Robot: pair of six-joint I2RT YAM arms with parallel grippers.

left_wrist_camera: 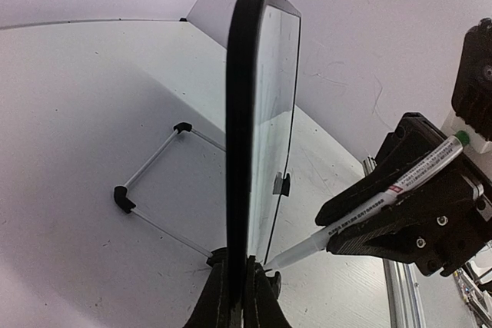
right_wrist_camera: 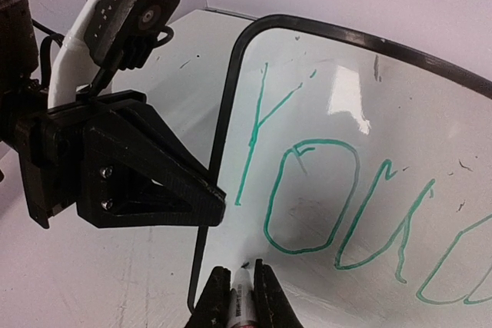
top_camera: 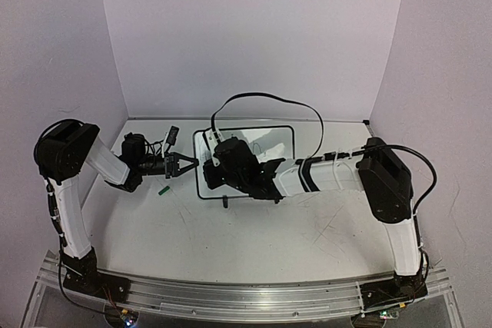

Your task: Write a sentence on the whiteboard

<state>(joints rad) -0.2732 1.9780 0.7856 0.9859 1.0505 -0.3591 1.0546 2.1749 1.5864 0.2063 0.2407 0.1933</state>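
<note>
Mid-sentence: the right tool [right_wrist_camera: 241, 276], clamped on a marker [left_wrist_camera: 411, 177], sets the tip low on the left of the whiteboard [right_wrist_camera: 400, 113]. The tip sits under the green "You" that opens the sentence [right_wrist_camera: 315, 144]. The board sits near the middle of the worktop [top_camera: 254, 243]. The left tool [left_wrist_camera: 240, 286] is pinched shut on the board's black left frame, bracing it. The right arm lies stretched low across from the right, while the left is folded at the elbow and reaches inward. The top line appears started, and a second seems about to begin. The next stroke likely calls for light, even pressure while the left grip resists the push.
</note>
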